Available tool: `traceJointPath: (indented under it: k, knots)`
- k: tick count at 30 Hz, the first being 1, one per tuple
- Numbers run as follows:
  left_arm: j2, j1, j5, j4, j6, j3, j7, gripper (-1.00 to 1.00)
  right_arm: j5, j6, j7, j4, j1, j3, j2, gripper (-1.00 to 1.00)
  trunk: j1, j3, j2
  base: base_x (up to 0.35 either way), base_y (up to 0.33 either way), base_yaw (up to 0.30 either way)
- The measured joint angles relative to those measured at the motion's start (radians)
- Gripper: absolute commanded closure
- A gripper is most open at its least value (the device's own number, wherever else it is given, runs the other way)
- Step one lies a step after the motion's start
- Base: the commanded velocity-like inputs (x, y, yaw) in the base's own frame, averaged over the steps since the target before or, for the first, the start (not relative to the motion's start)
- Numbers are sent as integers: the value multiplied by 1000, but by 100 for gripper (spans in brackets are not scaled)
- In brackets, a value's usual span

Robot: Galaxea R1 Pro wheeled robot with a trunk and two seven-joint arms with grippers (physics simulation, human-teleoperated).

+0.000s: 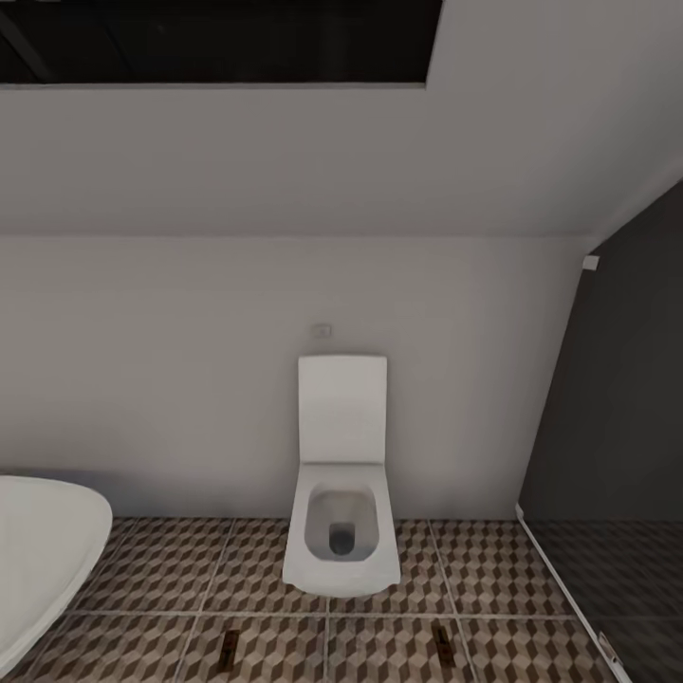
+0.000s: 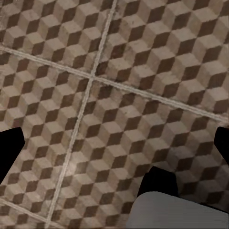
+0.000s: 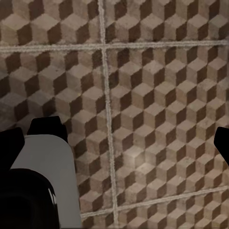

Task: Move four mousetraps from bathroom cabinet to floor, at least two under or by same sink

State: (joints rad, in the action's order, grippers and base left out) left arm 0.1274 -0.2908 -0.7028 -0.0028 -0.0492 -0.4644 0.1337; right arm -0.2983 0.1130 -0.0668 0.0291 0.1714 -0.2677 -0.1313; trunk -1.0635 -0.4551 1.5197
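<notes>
Already two mousetraps (image 1: 228,649) lie on the bathroom floor (image 1: 161,569), in front of the toilet (image 1: 341,531) near the tub (image 1: 43,560). Our left hand (image 2: 114,152) and right hand (image 3: 114,143) hang spread apart and empty over tiles. Next, we should find the sink and place the remaining traps beside it.

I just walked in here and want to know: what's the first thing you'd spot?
The white toilet stands out first, against the back wall with its lid up. On the cube-patterned bathroom floor in front of it lie two small mousetraps, one either side. A white bathtub curves in at the left.
</notes>
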Motion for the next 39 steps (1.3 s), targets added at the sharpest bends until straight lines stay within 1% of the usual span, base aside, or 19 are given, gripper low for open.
traceJointPath:
  k: [3, 9, 16, 39]
  knots:
    - [-2, 14, 0, 0, -2, -1, 0, -100, -2, -1, 3, 0, -2, 1, 1, -100, 12, 9, -21, 0, 0, 0]
    - [-3, 21, 0, 0, -2, 0, 0, -100, -6, 0, 6, 0, -10, 2, 2, -100, 35, 28, -63, 0, 0, 0]
    - [-4, 25, -2, 0, -1, 0, 0, -100, -6, 1, 7, 0, -19, 2, 2, -100, 61, 50, -112, 0, 0, 0]
    - [-3, 26, -3, 0, -1, 0, 0, -100, -7, -2, 7, 0, -21, 3, 2, -100, 150, 122, -273, 0, 0, 0]
